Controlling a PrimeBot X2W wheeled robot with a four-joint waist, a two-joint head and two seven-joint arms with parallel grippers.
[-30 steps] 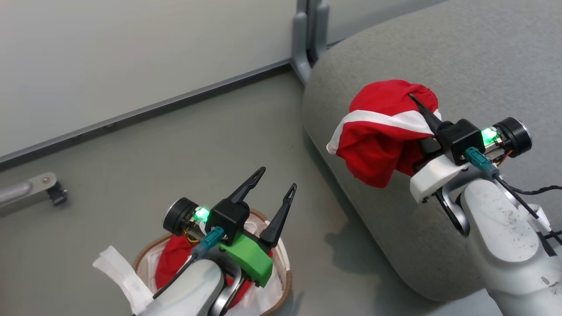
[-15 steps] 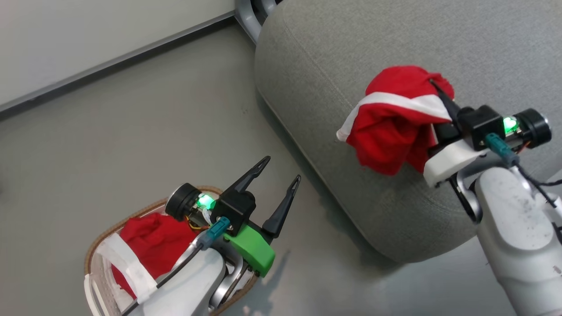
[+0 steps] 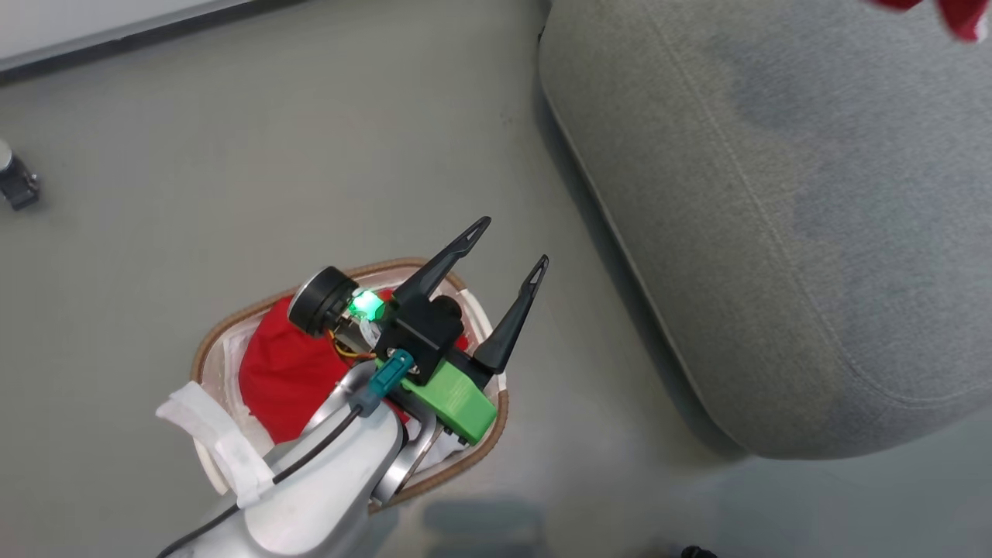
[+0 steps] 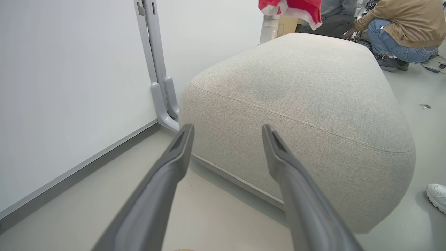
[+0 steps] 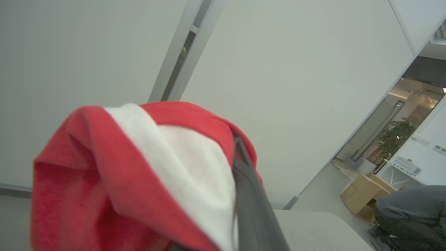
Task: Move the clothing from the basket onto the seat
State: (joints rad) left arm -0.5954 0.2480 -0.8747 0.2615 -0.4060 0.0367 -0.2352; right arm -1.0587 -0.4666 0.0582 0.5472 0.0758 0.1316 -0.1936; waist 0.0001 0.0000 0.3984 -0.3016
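Observation:
One red garment (image 3: 279, 372) lies in the white basket (image 3: 232, 329) with the brown rim, on the floor at the lower left. My left gripper (image 3: 513, 241) hovers open above the basket's right side, nothing between its fingers (image 4: 174, 164). The big grey seat (image 3: 775, 232) stands to the right of the basket. The other red and white garment (image 5: 139, 174) is bunched in my right gripper (image 5: 235, 143), which is shut on it. That garment (image 4: 296, 8) hangs in the air above the seat's far side, and a scrap of it (image 3: 961, 15) shows at the head view's top right corner.
A white strip fixed to my left arm hangs over the basket's near rim. A wall with a grey upright post (image 4: 156, 69) runs behind the seat. A person (image 4: 400, 28) crouches beyond the seat, and a white shoe (image 4: 437, 197) is on the floor at the right. A small dark object (image 3: 15, 182) sits at far left.
The head camera has swung down and around toward the basket. My right arm and its garment have gone out past the top right corner. The left gripper stays open above the basket.

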